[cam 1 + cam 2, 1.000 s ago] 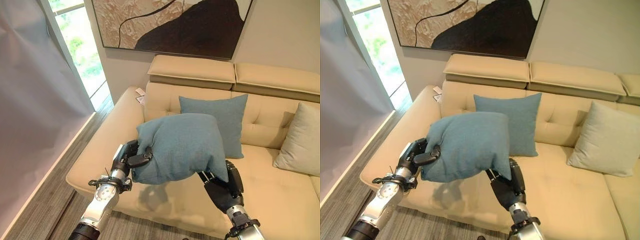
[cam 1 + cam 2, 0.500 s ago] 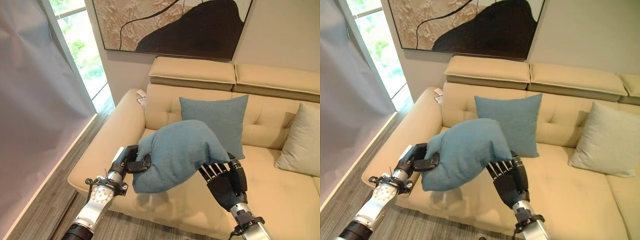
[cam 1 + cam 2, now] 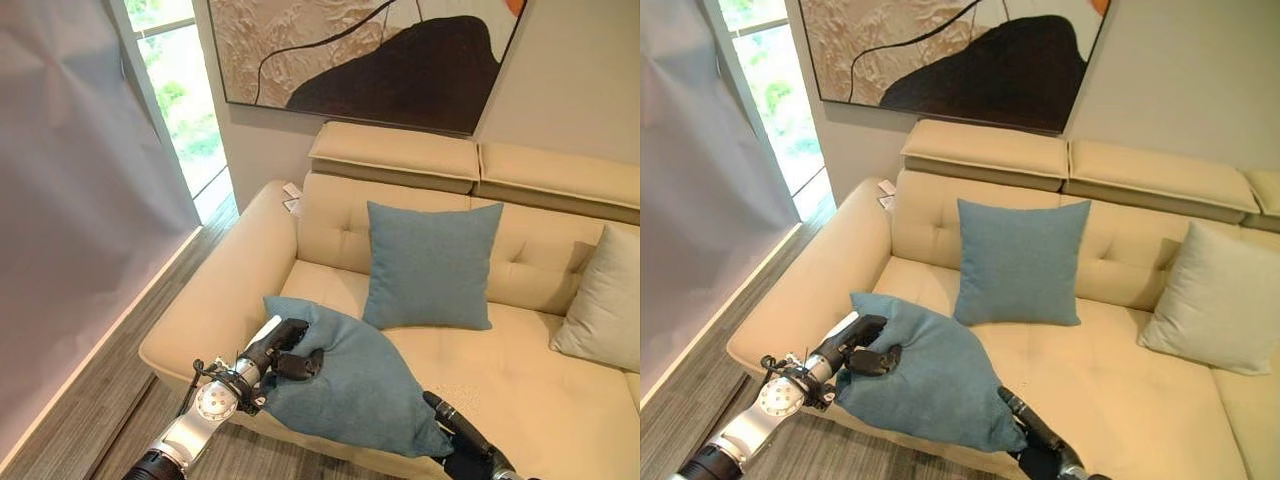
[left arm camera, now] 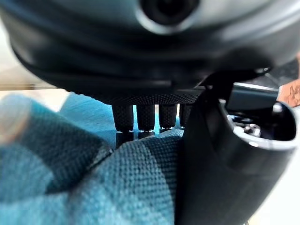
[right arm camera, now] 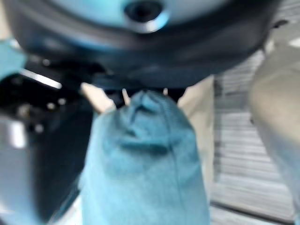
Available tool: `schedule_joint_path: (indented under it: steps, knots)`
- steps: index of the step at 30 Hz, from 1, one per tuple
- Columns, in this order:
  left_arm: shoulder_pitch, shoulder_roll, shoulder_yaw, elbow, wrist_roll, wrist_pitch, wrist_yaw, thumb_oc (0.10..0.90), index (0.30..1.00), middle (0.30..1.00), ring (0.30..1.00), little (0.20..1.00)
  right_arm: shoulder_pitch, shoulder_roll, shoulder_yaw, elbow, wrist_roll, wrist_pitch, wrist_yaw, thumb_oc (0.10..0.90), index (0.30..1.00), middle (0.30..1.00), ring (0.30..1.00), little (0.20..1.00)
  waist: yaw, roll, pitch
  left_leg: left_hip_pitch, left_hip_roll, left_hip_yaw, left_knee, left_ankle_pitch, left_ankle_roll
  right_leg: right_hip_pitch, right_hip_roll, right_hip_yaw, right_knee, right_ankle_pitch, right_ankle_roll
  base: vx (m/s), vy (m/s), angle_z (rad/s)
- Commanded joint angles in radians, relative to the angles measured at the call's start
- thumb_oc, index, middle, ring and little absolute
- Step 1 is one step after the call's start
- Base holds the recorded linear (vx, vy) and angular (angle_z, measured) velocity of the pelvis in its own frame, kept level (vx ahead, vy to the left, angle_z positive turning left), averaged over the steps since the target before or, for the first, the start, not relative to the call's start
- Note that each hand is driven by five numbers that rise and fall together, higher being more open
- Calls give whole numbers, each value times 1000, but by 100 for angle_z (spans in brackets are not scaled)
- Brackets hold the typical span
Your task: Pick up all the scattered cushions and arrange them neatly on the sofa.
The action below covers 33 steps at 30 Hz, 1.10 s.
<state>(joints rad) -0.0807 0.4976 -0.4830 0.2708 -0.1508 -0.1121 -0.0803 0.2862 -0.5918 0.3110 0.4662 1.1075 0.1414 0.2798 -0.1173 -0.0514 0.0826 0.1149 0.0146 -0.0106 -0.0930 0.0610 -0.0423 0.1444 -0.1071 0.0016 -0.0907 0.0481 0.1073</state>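
Beige sofa [image 3: 560,400], teal cushion [image 3: 355,375], left hand [image 3: 285,355] gripping

The beige sofa [image 3: 300,225] carries a teal cushion [image 3: 350,380] on its seat's front edge, gripped by the left hand [image 3: 285,350], another teal cushion [image 3: 430,265] upright beyond it, and a pale cushion [image 3: 605,305] farther right.

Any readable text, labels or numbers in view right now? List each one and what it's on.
No text can be read in these views.
White tags on the sofa armrest, near the backrest corner: too small to tell whether they carry print.
Wall painting: abstract shapes, no lettering visible.
Held blue cushion, upright blue cushion and beige cushion: no labels visible.
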Motion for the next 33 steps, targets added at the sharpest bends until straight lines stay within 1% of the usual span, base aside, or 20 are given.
schedule_joint_path:
  steps: [1, 4, 5, 6, 8, 9, 11, 14, 15, 16, 17, 18, 21, 26, 27, 28, 30, 33]
  knots:
    - [-202, -120, -12, -101, -123, -145, -41, 400, 300, 300, 300, 300, -201, 20, -29, -1, 18, -95, 56, 800, 900, 900, 900, 900, 51, 51, -66, -9, -32, 39, 66, -136, 7, -81, 44, -41, 121, -110, 21, 0, 0, 0]
    - [-196, -141, -29, -96, -148, -132, -57, 400, 300, 300, 300, 300, -280, 126, -2, 61, 46, -111, 40, 800, 900, 900, 900, 900, 67, 55, -53, -22, -34, 34, 69, -134, 9, -90, 44, -40, 117, -106, 19, -3, -8, 2]
    - [-201, -146, -36, -93, -151, -131, -58, 400, 300, 300, 300, 300, -310, 161, 22, 87, 43, -113, 33, 800, 900, 900, 900, 900, 73, 55, -47, -29, -35, 32, 72, -133, 10, -94, 44, -41, 116, -105, 18, -51, -36, 8]
    - [-217, -156, -57, -79, -148, -128, -58, 400, 300, 300, 300, 300, -355, 215, 62, 131, 27, -110, 21, 800, 900, 900, 900, 900, 84, 59, -31, -45, -36, 28, 77, -129, 10, -105, 42, -42, 117, -102, 15, -47, -26, 11]
    - [-225, -160, -66, -76, -151, -126, -59, 400, 300, 300, 300, 300, -369, 230, 77, 157, 11, -110, 15, 800, 900, 900, 900, 900, 89, 61, -24, -54, -37, 25, 80, -127, 10, -111, 42, -44, 118, -101, 15, -51, -20, 12]
    - [-231, -162, -75, -75, -159, -121, -65, 400, 300, 300, 300, 300, -380, 241, 88, 196, -27, -113, 9, 800, 900, 900, 900, 900, 94, 63, -14, -65, -40, 22, 86, -125, 10, -119, 40, -48, 121, -100, 14, -74, -22, 23]
    - [-241, -162, -91, -80, -181, -118, -74, 400, 300, 300, 300, 300, -413, 254, 101, 284, -126, -123, -12, 800, 900, 900, 900, 900, 101, 70, -1, -81, -43, 14, 91, -123, 10, -132, 38, -55, 125, -100, 13, -71, -14, 17]
    - [-267, -165, -121, -83, -220, -111, -72, 400, 300, 300, 300, 300, -491, 271, 108, 466, -315, -142, -76, 800, 900, 900, 900, 900, 110, 86, 18, -105, -50, 1, 100, -120, 12, -150, 34, -64, 132, -101, 11, -50, 7, 15]
    - [-273, -169, -129, -83, -233, -111, -66, 400, 300, 300, 300, 300, -526, 279, 107, 520, -348, -150, -100, 800, 900, 900, 900, 900, 112, 91, 23, -111, -53, -2, 103, -119, 13, -154, 34, -64, 133, -101, 10, -41, 21, 19]
    - [-278, -175, -134, -80, -247, -110, -60, 400, 300, 300, 300, 300, -559, 295, 104, 569, -368, -156, -120, 800, 900, 900, 900, 900, 115, 98, 26, -115, -54, -4, 104, -118, 14, -158, 34, -64, 135, -101, 9, -23, 15, 11]
    - [-278, -175, -134, -80, -247, -110, -60, 400, 300, 300, 300, 300, -560, 295, 104, 570, -368, -156, -120, 800, 900, 900, 900, 900, 115, 98, 26, -115, -54, -4, 104, -118, 14, -158, 34, -64, 135, -101, 9, 0, 0, 0]
    - [-279, -188, -138, -76, -264, -108, -50, 400, 300, 300, 300, 300, -596, 319, 94, 597, -366, -170, -150, 800, 900, 900, 900, 900, 118, 107, 27, -114, -55, -8, 103, -117, 16, -161, 35, -62, 137, -102, 6, 31, 19, 0]
    - [-258, -198, -138, -89, -286, -98, -45, 400, 300, 300, 300, 300, -642, 356, 105, 609, -417, -194, -192, 800, 900, 900, 900, 900, 123, 114, 19, -103, -57, -11, 98, -120, 18, -151, 37, -59, 134, -106, 2, 59, 6, -1]
    - [-238, -226, -144, -98, -357, -78, -35, 400, 300, 300, 300, 300, -697, 426, 130, 642, -452, -218, -256, 800, 900, 900, 900, 900, 133, 122, 11, -89, -59, -18, 92, -122, 19, -133, 38, -59, 125, -111, -1, 36, -5, -1]
    - [-237, -232, -149, -104, -365, -78, -31, 400, 300, 300, 300, 300, -697, 440, 138, 630, -454, -223, -265, 519, 479, 479, 479, 479, 135, 125, 11, -87, -61, -20, 90, -122, 20, -129, 37, -59, 122, -112, -2, 0, 0, 0]
    - [-237, -232, -149, -104, -365, -78, -31, 400, 300, 300, 300, 300, -697, 440, 138, 630, -454, -223, -265, 400, 300, 300, 300, 300, 135, 125, 11, -86, -61, -21, 90, -122, 20, -129, 37, -60, 122, -112, -2, 0, 0, 0]
    - [-239, -240, -159, -117, -367, -75, -24, 400, 300, 300, 300, 300, -693, 472, 170, 591, -480, -236, -274, 400, 300, 300, 300, 300, 138, 132, 7, -80, -63, -26, 86, -123, 20, -118, 35, -66, 117, -115, -1, 12, 12, 2]
    - [-253, -246, -170, -120, -359, -77, -20, 400, 300, 300, 300, 300, -678, 477, 187, 546, -501, -251, -285, 400, 300, 300, 300, 300, 138, 133, 5, -76, -65, -32, 83, -122, 20, -110, 34, -71, 114, -118, -2, 13, 26, 7]
